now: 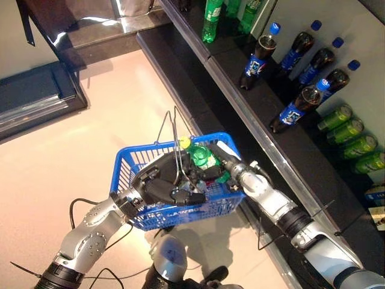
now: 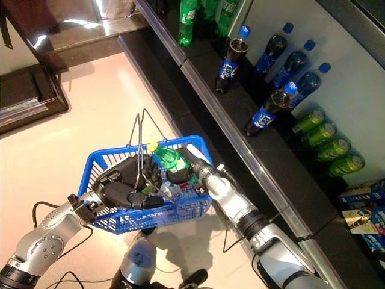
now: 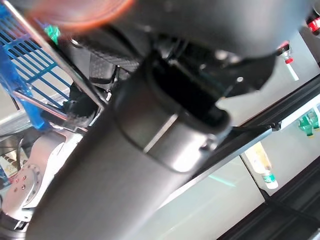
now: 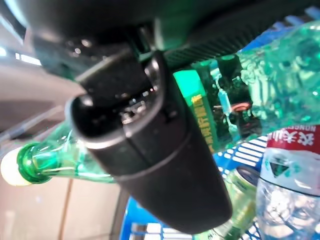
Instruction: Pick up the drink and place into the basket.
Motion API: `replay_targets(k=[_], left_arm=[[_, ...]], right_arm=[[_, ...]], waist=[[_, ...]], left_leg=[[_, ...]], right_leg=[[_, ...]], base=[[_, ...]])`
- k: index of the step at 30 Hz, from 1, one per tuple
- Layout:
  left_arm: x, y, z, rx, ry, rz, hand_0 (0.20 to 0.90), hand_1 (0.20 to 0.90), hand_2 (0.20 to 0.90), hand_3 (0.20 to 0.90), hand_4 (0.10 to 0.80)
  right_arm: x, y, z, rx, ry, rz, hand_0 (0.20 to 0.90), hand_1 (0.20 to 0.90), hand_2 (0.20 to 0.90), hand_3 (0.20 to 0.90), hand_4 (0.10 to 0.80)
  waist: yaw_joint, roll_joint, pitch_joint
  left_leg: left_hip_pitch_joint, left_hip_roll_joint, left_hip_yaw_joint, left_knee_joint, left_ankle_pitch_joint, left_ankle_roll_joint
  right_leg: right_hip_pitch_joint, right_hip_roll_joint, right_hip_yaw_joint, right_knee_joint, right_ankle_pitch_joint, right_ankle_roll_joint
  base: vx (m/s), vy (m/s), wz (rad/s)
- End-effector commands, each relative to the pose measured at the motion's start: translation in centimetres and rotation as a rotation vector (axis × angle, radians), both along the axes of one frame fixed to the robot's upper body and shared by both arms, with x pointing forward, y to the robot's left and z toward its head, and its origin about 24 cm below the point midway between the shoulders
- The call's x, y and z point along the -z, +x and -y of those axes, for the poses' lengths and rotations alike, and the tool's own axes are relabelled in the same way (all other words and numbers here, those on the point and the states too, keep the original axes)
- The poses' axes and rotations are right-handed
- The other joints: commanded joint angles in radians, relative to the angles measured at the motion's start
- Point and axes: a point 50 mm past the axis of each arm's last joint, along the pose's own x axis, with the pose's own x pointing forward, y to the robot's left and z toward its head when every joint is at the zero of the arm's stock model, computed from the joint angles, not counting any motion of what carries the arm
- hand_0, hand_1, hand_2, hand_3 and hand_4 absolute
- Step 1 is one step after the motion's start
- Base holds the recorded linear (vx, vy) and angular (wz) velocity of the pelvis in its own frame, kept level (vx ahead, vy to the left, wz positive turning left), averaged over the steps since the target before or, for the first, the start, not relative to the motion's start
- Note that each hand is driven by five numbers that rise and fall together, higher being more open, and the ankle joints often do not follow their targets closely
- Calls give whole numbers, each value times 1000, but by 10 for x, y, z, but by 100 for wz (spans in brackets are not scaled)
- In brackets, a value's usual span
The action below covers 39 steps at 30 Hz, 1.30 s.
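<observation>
A blue plastic basket [image 1: 129,158] hangs in front of me with its wire handles [image 1: 175,129] standing up. My left hand [image 1: 157,186] sits over its near side with fingers curled round the handle wires [image 3: 60,75]. My right hand [image 1: 219,168] reaches into the basket from the right and is shut on a green drink bottle [image 1: 201,155] with a yellow cap. The bottle lies tilted inside the basket, cap toward the far rim. In the right wrist view the thumb [image 4: 165,170] crosses the green bottle [image 4: 280,85].
Inside the basket lie a clear water bottle [image 4: 290,175] and a green can [image 4: 240,200]. A dark shelf [image 1: 264,120] runs along the right with cola bottles [image 1: 298,105], green bottles [image 1: 212,18] and green cans [image 1: 352,132]. Pale floor lies to the left.
</observation>
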Motion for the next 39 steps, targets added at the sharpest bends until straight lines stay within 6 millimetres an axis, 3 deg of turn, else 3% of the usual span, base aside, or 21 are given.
replay_targets(k=[1,17,24,39], left_arm=[[-115,-47,52,487,-489,671,300,300,300,200,100],[-120,-57,61,625,-440,748,300,300,300,200,100],[-127,-62,68,689,-406,817,300,300,300,200,100],[-133,-68,77,749,-425,832,300,300,300,200,100]], right_arm=[[11,-6,-21,-124,-96,30,300,300,300,200,100],[12,-11,-41,-319,-275,32,300,300,300,200,100],[23,-17,-52,-405,-340,-33,300,300,300,200,100],[30,-25,-80,-467,-260,-129,300,300,300,200,100]], waist=[[-15,-8,-404],[-7,-10,-414],[-3,-14,-422],[11,-18,-427]], left_leg=[[5,-11,7,-37,-26,22],[5,-16,-3,-37,-24,21],[6,-20,-10,-37,-25,23],[13,-30,-26,-37,-28,25]], right_leg=[[12,-18,-15,59,-23,11],[14,-16,-16,59,-26,14],[17,-15,-19,58,-26,15],[22,-15,-20,57,-23,14]], base=[[0,0,0],[0,0,0],[0,0,0],[0,0,0]])
